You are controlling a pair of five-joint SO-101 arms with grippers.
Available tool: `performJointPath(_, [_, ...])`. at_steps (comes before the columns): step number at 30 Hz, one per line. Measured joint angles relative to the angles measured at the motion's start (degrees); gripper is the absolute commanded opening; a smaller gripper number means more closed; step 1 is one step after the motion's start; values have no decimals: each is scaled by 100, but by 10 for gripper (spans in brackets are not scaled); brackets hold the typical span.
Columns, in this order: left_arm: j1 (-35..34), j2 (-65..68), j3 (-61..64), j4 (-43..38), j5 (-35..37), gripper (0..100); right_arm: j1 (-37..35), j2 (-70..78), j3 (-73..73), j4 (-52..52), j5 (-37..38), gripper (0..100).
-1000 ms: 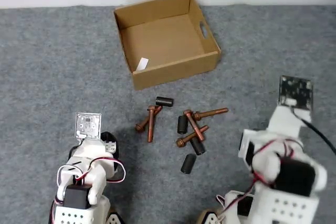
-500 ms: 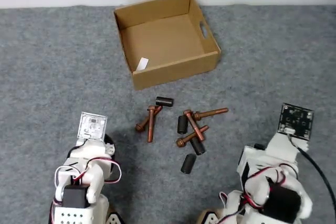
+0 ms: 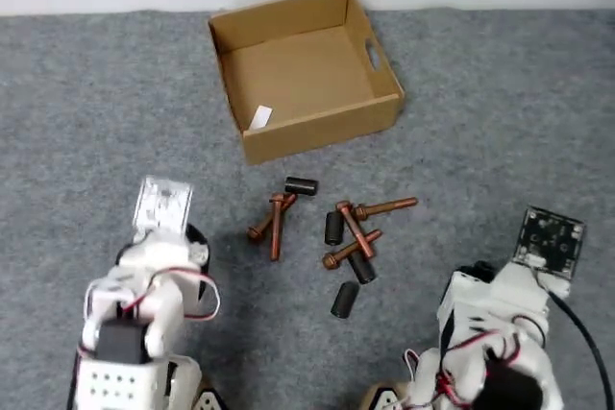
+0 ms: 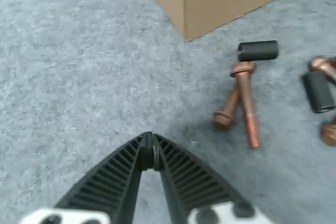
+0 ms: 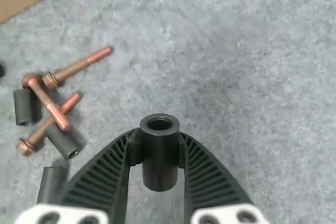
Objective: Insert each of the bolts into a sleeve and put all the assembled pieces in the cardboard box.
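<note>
Copper bolts (image 3: 277,226) and black sleeves (image 3: 333,228) lie scattered on the grey carpet in front of the open cardboard box (image 3: 303,69). My right gripper (image 5: 159,139) is shut on a black sleeve (image 5: 159,171), held upright with its bore facing the camera, above bare carpet to the right of the pile. A long bolt (image 5: 79,65) and two crossed bolts (image 5: 47,109) lie beyond it. My left gripper (image 4: 148,150) is shut on nothing, low over the carpet left of a crossed pair of bolts (image 4: 244,103) and a sleeve (image 4: 257,50).
The left arm (image 3: 154,276) and right arm (image 3: 500,319) stand at the near edge, either side of the pile. A white label (image 3: 260,117) lies in the box. Bare carpet lies to the left and right of the parts.
The right arm has drawn back toward its base, its wrist camera board dropping lower in the high view. The left arm has risen slightly. The parts on the carpet have not moved.
</note>
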Motion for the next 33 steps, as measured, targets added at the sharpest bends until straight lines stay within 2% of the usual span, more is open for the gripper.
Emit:
performJointPath(6, [756, 2321, -1670, 396, 457, 8, 0, -633, 273, -114, 0, 9])
performJointPath(11, [1319, 3974, -2620, 413, 1626, 8, 0, -1143, 747, -255, 26, 9])
performJointPath(14, [1495, 5011, -3235, 413, 1969, 9, 0, -1187, 756, -255, 88, 9])
performJointPath(17, [1521, 6040, -3903, 457, 2057, 43, 0, -1187, 756, -255, 97, 9])
performJointPath(23, [1512, 7842, -5196, 1073, 2145, 232, 0, -1187, 756, -255, 105, 9])
performJointPath(27, [1512, 8703, -5908, 1618, 2312, 228, 0, -1187, 756, -255, 105, 9])
performJointPath(33, [1512, 9407, -6690, 1732, 2312, 224, 0, -1187, 756, -255, 105, 9])
